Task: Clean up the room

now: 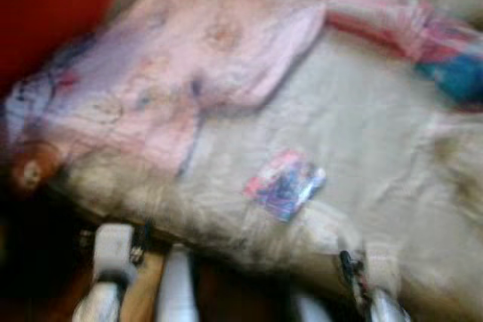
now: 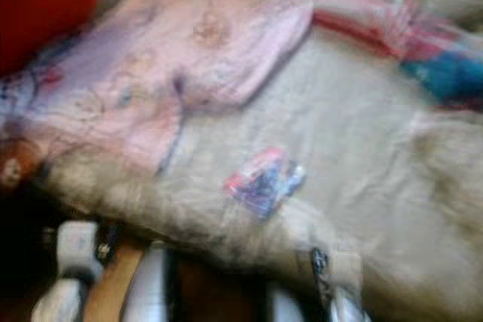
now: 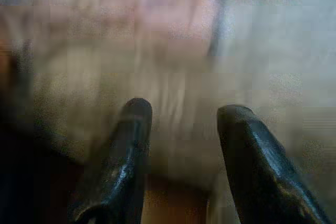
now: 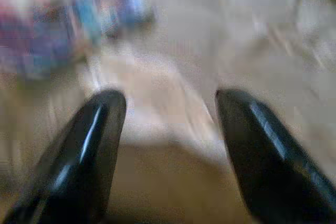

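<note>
i'm closing in on the bed [image 1: 362,133], everything blurred. a small colourful packet [image 1: 284,183] lies on the beige cover at about 11 o'clock from my right gripper [image 4: 168,129], near the edge. both my left gripper [image 3: 181,129] and the right are spread, empty. next i'd reach the right one forward over it.

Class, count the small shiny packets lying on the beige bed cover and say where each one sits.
1. The shiny packet lies flat on the beige bed cover, near its front edge, apart from the pink blanket. Blur or folds may hide others.
</note>
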{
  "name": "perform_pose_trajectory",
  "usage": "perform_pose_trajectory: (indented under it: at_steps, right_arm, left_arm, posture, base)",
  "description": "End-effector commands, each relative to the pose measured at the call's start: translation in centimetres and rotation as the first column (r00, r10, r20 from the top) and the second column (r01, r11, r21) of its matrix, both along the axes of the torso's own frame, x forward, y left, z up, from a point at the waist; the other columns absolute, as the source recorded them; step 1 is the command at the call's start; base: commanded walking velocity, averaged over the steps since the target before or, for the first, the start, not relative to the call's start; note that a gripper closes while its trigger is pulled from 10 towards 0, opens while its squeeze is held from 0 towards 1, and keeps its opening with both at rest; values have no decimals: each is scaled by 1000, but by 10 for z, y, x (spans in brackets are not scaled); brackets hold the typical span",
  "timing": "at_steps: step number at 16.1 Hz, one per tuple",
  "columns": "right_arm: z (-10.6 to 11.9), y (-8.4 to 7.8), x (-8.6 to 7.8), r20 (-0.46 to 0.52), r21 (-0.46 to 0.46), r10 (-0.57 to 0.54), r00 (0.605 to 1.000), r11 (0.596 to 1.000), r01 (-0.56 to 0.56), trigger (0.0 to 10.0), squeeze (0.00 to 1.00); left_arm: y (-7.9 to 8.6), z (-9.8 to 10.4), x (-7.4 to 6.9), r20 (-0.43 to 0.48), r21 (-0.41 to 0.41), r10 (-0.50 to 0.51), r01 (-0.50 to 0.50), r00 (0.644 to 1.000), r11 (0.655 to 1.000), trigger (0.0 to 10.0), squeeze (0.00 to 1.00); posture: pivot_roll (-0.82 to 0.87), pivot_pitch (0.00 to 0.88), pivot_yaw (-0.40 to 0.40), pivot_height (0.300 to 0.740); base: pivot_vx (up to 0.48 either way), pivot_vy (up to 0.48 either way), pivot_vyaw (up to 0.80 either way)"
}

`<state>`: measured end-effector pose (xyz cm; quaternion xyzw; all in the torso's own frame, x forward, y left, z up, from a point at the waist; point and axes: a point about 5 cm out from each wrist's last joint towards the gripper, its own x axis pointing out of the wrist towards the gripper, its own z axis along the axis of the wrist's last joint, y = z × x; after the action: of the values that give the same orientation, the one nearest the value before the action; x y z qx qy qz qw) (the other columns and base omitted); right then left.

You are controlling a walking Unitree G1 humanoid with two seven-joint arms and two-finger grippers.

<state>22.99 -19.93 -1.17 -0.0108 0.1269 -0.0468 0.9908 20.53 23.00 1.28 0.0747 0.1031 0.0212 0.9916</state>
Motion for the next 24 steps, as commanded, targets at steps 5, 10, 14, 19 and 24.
perform_pose_trajectory:
  at_steps: [5, 10, 14, 19, 24]
  right_arm:
    - [-11, 7, -9, -52, 18, 13, 999, 1000, -13, 10000, 0]
    - [-9, 5, -6, -49, 22, 3, 999, 1000, -1, 10000, 0]
    - [-7, 4, -2, -41, 21, -7, 999, 1000, 7, 10000, 0]
    - [-6, 1, 2, -40, 30, -35, 999, 999, 37, 10000, 0]
    - [-8, -3, 7, -75, 35, -73, 995, 997, 75, 10000, 0]
  left_arm:
    - [-9, 4, 6, 4, -10, -45, 46, 999, 999, 10000, 0]
    - [-10, 5, 10, 0, -11, -57, 57, 998, 998, 10000, 0]
    - [-10, 8, 14, 7, -8, -56, 56, 998, 998, 10000, 0]
    - [-8, 9, 14, 3, -4, -54, 54, 999, 999, 10000, 0]
    - [-9, 11, 15, 7, -8, -75, 75, 997, 997, 10000, 0]
  posture:
    - [148, 173, -55, 623]
    - [143, 172, -48, 623]
    - [145, 194, -46, 623]
    - [144, 205, -36, 623]
    - [152, 206, -28, 623]
  base:
    - [0, 0, 0]
    - [108, 0, 0]
    - [297, 0, 0]
    - [324, 0, 0]
    - [131, 0, 0]
